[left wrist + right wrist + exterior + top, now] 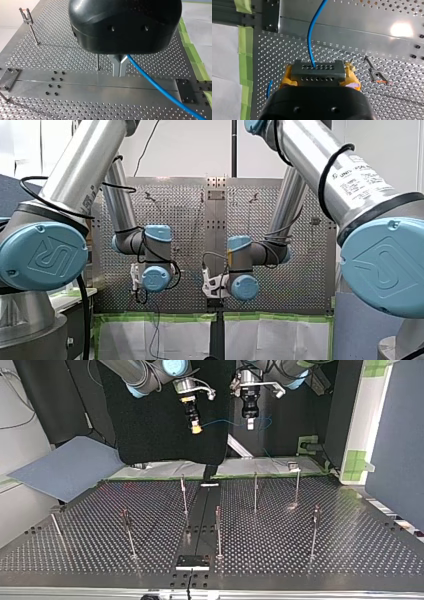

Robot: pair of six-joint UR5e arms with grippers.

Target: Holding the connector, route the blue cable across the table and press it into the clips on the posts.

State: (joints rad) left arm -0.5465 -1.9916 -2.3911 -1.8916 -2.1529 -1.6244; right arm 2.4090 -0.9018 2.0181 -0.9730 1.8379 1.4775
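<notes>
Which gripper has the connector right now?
My right gripper: its yellow pads clamp the grey connector; my left gripper holds only the blue cable.

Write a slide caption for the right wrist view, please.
Right gripper holds the connector; blue cable runs ahead over the table.

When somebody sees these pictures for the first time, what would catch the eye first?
The blue cable strung in the air between my right gripper and my left gripper, over the table's far side in the top view. In the right wrist view, yellow pads clamp a grey connector from which the cable runs. Thin posts stand on the perforated table, none visibly holding cable.
</notes>
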